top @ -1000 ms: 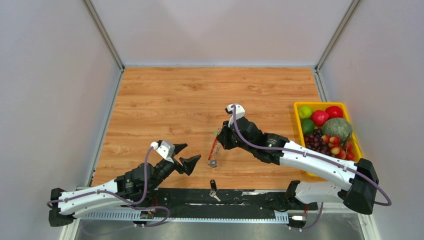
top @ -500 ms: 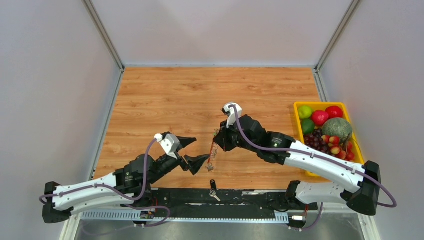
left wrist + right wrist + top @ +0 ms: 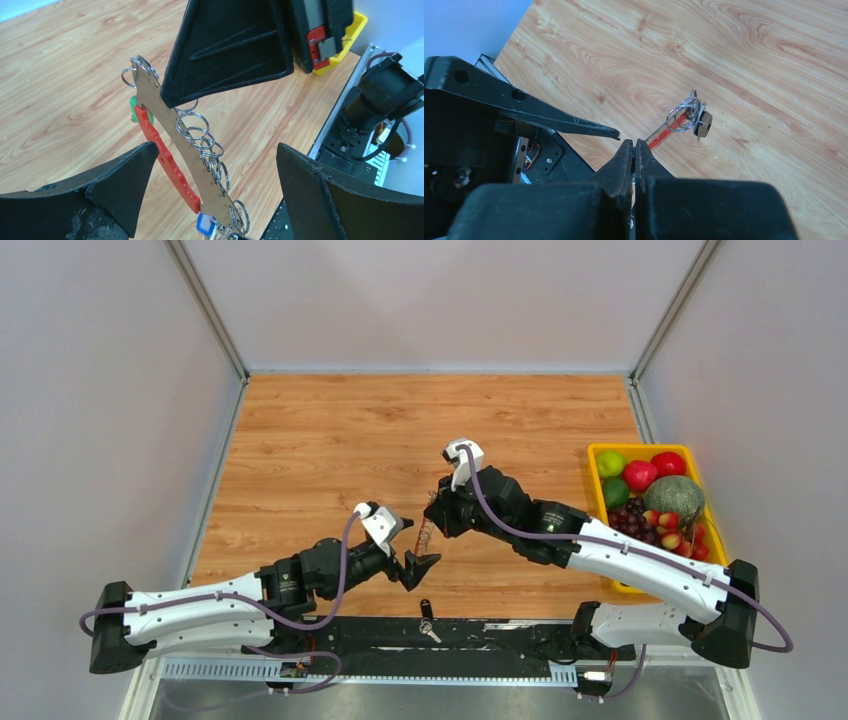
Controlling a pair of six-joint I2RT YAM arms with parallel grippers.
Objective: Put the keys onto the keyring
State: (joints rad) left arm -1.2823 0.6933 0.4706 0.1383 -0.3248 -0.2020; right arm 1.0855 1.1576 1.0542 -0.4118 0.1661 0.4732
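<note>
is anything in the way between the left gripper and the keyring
Nothing visible is. The left gripper stands open with one finger on either side of the keyring, which hangs from the shut right gripper; only air lies between.

Left arm (image 3: 190, 605) & right arm (image 3: 640, 565): white shells, black joints, purple cables, white wrist cams (image 3: 465, 455); left gripper (image 3: 215, 150), right gripper (image 3: 634, 145) black, wedge-shaped.

No readable text, label, brand, number or sign in any view, any print on the black motor housings of the arms (image 3: 520, 515) too small to tell
</note>
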